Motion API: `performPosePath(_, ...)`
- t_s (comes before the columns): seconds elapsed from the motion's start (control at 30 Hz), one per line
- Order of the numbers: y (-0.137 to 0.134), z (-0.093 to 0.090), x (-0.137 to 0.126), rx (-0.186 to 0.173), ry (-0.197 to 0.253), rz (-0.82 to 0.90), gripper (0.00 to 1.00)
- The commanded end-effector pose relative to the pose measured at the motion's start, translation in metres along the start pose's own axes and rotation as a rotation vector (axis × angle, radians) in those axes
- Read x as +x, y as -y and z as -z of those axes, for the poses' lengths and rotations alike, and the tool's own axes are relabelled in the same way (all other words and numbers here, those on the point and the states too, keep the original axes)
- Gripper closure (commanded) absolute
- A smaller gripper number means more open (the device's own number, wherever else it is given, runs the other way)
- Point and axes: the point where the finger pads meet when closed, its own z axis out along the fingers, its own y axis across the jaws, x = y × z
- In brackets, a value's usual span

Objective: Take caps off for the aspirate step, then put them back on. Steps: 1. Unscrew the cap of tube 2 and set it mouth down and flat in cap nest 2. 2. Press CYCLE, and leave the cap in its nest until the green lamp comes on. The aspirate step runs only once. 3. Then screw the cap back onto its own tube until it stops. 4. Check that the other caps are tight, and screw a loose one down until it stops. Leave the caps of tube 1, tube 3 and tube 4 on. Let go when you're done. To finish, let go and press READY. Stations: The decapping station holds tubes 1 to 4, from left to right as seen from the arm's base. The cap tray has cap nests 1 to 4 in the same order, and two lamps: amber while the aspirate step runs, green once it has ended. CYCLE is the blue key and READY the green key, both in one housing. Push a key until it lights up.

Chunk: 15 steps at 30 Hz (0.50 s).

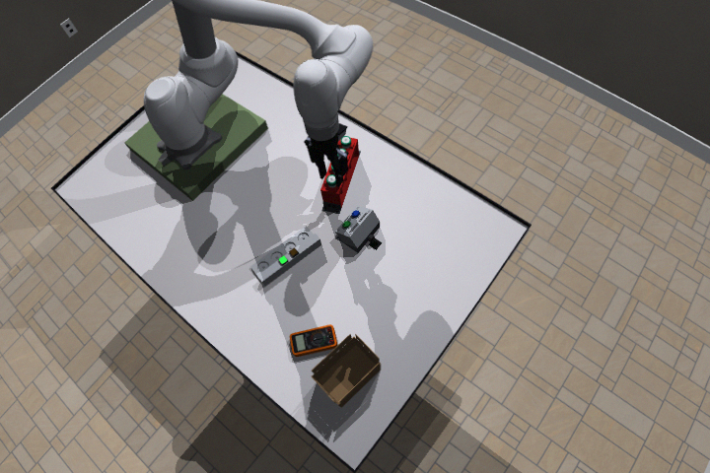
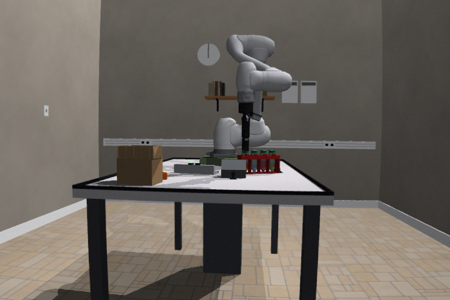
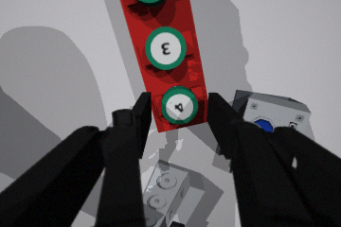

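The red decapping station holds tubes with green-rimmed white caps. In the wrist view cap 3 and cap 4 sit on their tubes. My gripper hangs over the rack's end by the key housing. Its fingers stand on either side of cap 4 with a gap on each side, so it is open and holds nothing. It also shows in the top and exterior views. The grey cap tray shows a lit green lamp. The nests I can see hold no cap.
The grey key housing with the blue key and the green key stands just past the rack. An orange multimeter and an open cardboard box lie at the table's far end.
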Motion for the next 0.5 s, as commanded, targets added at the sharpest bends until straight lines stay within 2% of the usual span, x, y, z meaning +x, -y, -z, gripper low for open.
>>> performPosePath(0.0,0.000,0.013,0.000,-0.001,0.000,0.000,0.59)
performPosePath(0.27,0.000,0.037,0.000,-0.001,0.000,0.000,0.59)
performPosePath(0.37,0.000,0.037,0.000,-0.001,0.000,0.000,0.59)
performPosePath(0.4,-0.007,0.037,-0.006,-0.001,0.000,-0.084,0.90)
performPosePath(0.47,-0.019,0.037,-0.017,-0.001,-0.001,-0.139,0.90)
